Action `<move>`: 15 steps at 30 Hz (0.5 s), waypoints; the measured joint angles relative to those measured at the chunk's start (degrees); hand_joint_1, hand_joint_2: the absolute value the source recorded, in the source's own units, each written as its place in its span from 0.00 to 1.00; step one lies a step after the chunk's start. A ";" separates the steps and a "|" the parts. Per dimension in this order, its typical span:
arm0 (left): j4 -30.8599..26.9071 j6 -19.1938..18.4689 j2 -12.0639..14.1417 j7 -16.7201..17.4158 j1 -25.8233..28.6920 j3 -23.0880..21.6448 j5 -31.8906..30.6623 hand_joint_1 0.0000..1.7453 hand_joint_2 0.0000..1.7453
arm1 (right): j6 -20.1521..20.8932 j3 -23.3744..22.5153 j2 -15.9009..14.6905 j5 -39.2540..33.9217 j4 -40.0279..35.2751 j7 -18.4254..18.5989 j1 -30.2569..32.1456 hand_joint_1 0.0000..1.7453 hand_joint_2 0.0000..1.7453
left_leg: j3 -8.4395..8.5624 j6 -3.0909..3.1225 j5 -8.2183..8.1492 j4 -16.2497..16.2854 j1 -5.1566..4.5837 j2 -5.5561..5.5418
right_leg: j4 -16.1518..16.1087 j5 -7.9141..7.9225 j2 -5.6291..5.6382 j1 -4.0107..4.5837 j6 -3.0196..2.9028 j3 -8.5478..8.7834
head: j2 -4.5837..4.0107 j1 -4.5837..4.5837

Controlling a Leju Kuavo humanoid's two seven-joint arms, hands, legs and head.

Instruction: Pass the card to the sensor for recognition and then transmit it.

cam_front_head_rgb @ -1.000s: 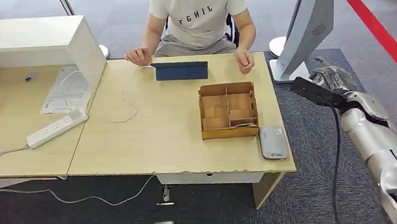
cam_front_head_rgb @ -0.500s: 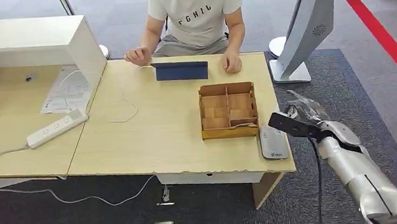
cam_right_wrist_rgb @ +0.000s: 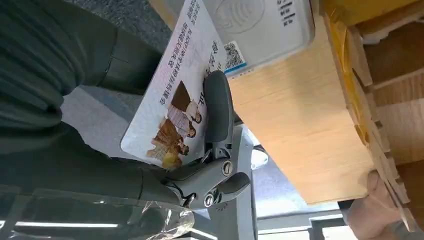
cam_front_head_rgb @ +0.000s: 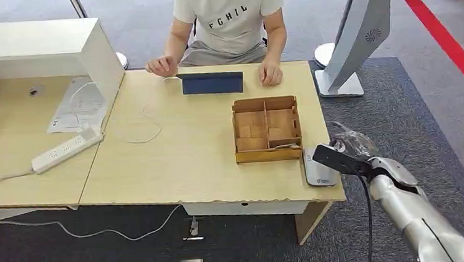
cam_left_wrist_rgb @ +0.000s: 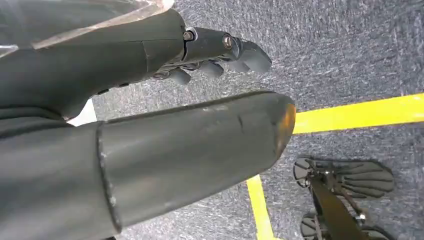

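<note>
- The right hand (cam_right_wrist_rgb: 200,165) pinches the card (cam_right_wrist_rgb: 175,95) between thumb and fingers, just off the table's (cam_front_head_rgb: 207,164) right front corner
- The card's far end reaches over the near edge of the white card reader (cam_front_head_rgb: 319,168), which lies ahead of the hand, beside the wooden box (cam_front_head_rgb: 266,130)
- The left hand (cam_left_wrist_rgb: 220,52) hangs over the carpet, fingers extended, holding nothing

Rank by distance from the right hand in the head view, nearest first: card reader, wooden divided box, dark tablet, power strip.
From the right hand:
1. Card reader, right beside it at the table's near right edge.
2. Wooden divided box, just beyond.
3. Dark tablet, far side.
4. Power strip, far left.
</note>
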 joint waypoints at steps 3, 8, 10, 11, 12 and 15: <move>0.00 0.31 0.00 -0.11 0.00 0.00 0.42 0.00 0.00 | 0.15 0.20 0.02 -0.39 0.00 -0.02 0.54 1.00 1.00 | 0.00 0.00 0.00 0.00 0.00 0.00 | 0.00 0.00 0.00 0.00 0.00 0.00 | 0.00 0.00; 0.00 0.74 -0.09 -0.26 0.02 0.00 0.63 0.00 0.00 | 0.20 0.33 -0.26 -1.68 0.00 -0.02 1.94 1.00 1.00 | 0.00 0.00 0.00 0.00 0.00 0.00 | -0.01 0.00 0.00 0.00 0.00 0.01 | 0.00 0.00; -0.02 0.76 -0.09 -0.28 0.06 0.00 0.63 0.00 0.00 | 0.11 0.33 -0.46 -2.25 -0.02 -0.02 2.37 1.00 1.00 | 0.01 0.00 0.00 0.00 0.00 0.03 | -0.02 0.00 0.01 0.00 0.00 0.00 | 0.00 0.00; -0.02 0.83 -0.09 -0.28 0.04 0.00 0.63 0.00 0.00 | 0.11 0.33 -0.53 -2.40 -0.04 -0.02 2.51 1.00 1.00 | 0.03 0.00 0.00 0.00 0.00 0.03 | -0.03 0.00 0.01 0.00 0.00 0.00 | 0.00 0.00; -0.02 0.85 -0.11 -0.31 0.03 0.00 0.61 0.00 0.00 | 0.11 0.33 -0.70 -2.58 -0.04 -0.02 2.66 1.00 1.00 | 0.04 0.00 0.00 0.00 0.00 0.03 | -0.03 0.00 0.01 0.00 0.00 0.01 | 0.00 0.00; -0.02 0.28 -0.22 -1.29 0.07 -0.04 -0.90 0.00 0.00 | 0.15 0.33 -1.12 -3.15 -0.11 -0.24 3.20 1.00 1.00 | 0.04 0.00 0.00 0.00 0.00 0.03 | -0.04 0.00 0.01 0.00 0.00 0.03 | 0.00 0.00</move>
